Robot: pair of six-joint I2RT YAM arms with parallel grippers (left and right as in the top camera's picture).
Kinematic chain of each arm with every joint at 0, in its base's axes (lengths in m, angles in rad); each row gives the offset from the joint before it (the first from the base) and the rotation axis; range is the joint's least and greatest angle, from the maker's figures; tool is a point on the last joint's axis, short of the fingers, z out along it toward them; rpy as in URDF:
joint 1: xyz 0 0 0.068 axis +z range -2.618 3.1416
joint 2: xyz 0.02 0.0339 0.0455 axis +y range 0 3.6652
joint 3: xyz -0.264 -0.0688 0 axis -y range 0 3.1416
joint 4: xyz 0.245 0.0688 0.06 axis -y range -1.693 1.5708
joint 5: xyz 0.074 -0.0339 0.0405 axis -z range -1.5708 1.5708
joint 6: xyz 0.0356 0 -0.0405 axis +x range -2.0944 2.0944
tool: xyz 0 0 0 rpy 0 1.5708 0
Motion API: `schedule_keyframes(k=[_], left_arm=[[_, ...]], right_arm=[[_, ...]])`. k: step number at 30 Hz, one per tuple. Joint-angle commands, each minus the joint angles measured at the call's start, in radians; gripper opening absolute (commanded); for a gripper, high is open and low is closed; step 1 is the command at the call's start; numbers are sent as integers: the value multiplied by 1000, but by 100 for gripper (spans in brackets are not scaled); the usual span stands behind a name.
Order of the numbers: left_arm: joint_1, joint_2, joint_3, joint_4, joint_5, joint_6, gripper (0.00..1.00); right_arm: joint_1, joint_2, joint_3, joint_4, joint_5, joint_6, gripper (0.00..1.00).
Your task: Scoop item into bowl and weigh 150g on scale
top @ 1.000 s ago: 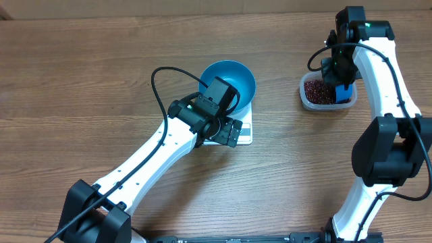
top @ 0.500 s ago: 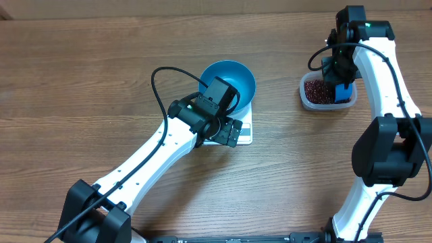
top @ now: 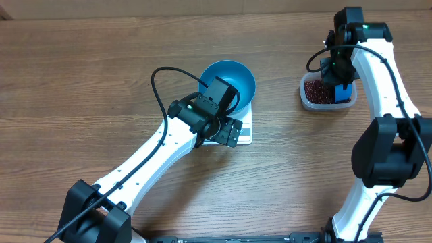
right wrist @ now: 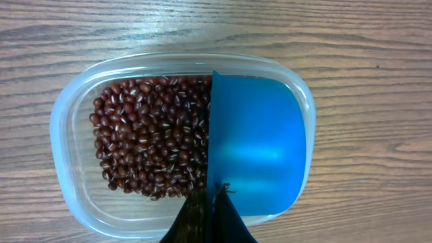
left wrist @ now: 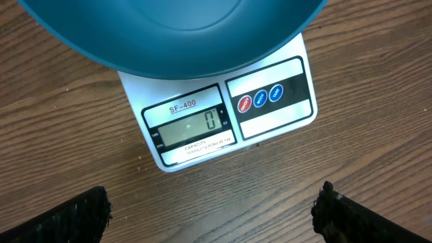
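**Scoop over the tub, bowl waiting on the scale**

While the left arm reached up from the near-left corner of the table (top: pixel 81 81), its left gripper (top: pixel 228 131) hung over the near edge of the scale (top: pixel 244 130), fingers (left wrist: pixel 74 219) spread as wide as they go and gripping nothing at all. From the left wrist view the two dark fingertips sat at the bottom corners, bare wood between them. Just beyond them lay the white scale (left wrist: pixel 223 121), display showing a zero, three round buttons to its right. And there on the scale's platform was the bowl (top: pixel 229 79), bright blue and with nothing showing inside, its rim overhanging the far part of the scale in the wrist view (left wrist: pixel 175 34).

Over to the right, well apart from the bowl, sat the clear tub (top: pixel 308 98). The beans (right wrist: pixel 148 135) filled its left part, a loose dark red-brown heap. The blue scoop (right wrist: pixel 256 148) covered the tub's right part, its straight edge running down beside the beans. The right gripper (right wrist: pixel 210 214) was pinched fully closed, fingers (right wrist: pixel 196 219) together at the scoop's near edge, clamped on what looked like its handle. From overhead, that right gripper (top: pixel 340 79) stood right above the tub, scoop (top: pixel 344 93) showing blue beneath it.
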Motion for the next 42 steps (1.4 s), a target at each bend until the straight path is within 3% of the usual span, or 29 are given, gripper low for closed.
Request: schedule_keyframes(k=[1,10,21,37,42], left_arm=[[0,-4,4,-2,-12,22,100],[0,-4,4,-2,-12,23,100],[0,-4,4,-2,-12,22,100],[0,-4,4,-2,-12,22,100],[0,-4,4,-2,-12,22,100]], right_arm=[[-11,20,-65,34,-11,8,4],[-11,20,-178,109,-83,46,4],[-12,20,-188,119,-166,72,4],[-136,20,-188,121,-508,63,4],[-194,20,-188,117,-674,-11,4]])
